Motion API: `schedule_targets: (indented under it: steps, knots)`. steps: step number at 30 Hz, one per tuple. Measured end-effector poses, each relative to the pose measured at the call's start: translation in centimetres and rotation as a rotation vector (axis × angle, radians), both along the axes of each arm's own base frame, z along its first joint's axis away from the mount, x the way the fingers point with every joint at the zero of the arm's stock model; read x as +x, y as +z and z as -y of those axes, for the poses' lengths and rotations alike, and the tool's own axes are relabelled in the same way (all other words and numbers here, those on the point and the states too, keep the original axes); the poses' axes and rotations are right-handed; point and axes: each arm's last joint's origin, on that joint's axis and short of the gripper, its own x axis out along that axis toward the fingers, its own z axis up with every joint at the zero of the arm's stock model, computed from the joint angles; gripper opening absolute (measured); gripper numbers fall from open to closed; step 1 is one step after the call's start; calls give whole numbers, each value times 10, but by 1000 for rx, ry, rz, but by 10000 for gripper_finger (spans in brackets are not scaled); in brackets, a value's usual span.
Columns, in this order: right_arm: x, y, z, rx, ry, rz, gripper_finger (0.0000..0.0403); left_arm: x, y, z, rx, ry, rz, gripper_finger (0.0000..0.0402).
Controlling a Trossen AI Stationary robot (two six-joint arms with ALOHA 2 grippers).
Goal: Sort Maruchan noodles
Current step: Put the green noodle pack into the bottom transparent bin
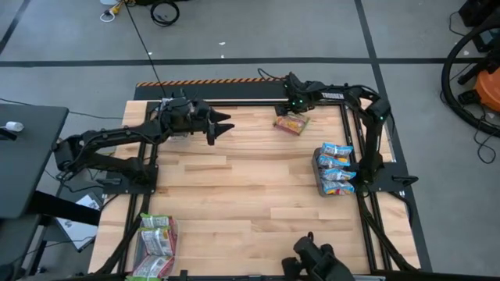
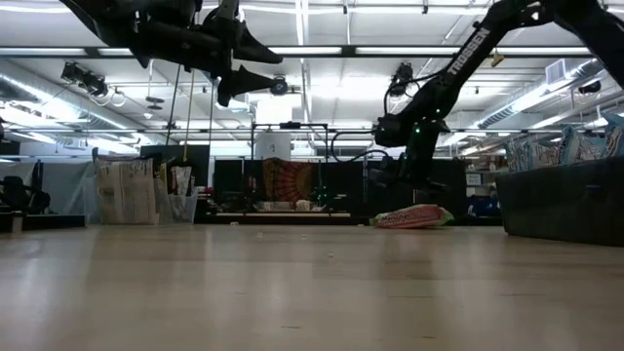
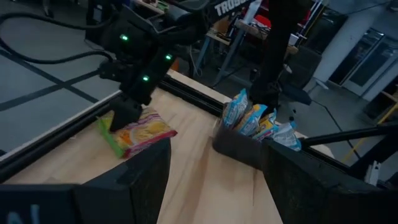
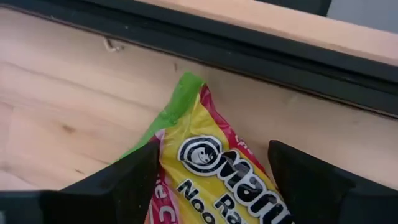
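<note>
A yellow-red noodle packet with a green end (image 4: 211, 155) lies flat on the table by its far edge (image 1: 292, 123). My right gripper (image 4: 214, 180) is open just above it, pointing down, with one finger on either side of it. It also shows in the left wrist view (image 3: 127, 115) and in the low view (image 2: 414, 190). My left gripper (image 1: 226, 127) is open and empty, held high above the table's far left part (image 2: 268, 68). My right gripper stands over the packet's green-tipped end (image 4: 186, 93) from above. One finger (image 4: 118, 183) overlaps the packet's edge in the wrist view, but I cannot tell whether it touches. The packet lies flat on the table.
A dark bin (image 1: 322, 178) at the table's right edge holds several blue-white packets (image 1: 337, 168) standing on edge. A bin at the near left corner holds green-white packets (image 1: 156, 238). A black frame rail (image 4: 249, 43) runs along the far edge. The table's middle is bare wood.
</note>
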Motion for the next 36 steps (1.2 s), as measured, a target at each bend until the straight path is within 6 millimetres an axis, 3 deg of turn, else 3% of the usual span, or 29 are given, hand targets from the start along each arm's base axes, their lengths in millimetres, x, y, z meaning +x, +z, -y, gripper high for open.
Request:
schedule_targets:
  steps: [5, 16, 21, 28, 36]
  knots:
    - [13, 2, -1, 21, 29, 45, 255, -2, 1, -4, -26, 14, 16, 251]
    - [25, 7, -12, 1, 68, 64, 76, -9, 7, -17, -109, 36, 95, 251]
    - [29, 17, -17, -30, 91, 95, 19, -10, 7, -19, -122, 22, 96, 251]
    - [33, 73, -40, -187, 185, 184, 14, -12, 5, -22, -159, 46, 74, 251]
    - [46, 140, -103, -454, 371, 257, 8, -8, 9, -26, 5, 257, -61, 263]
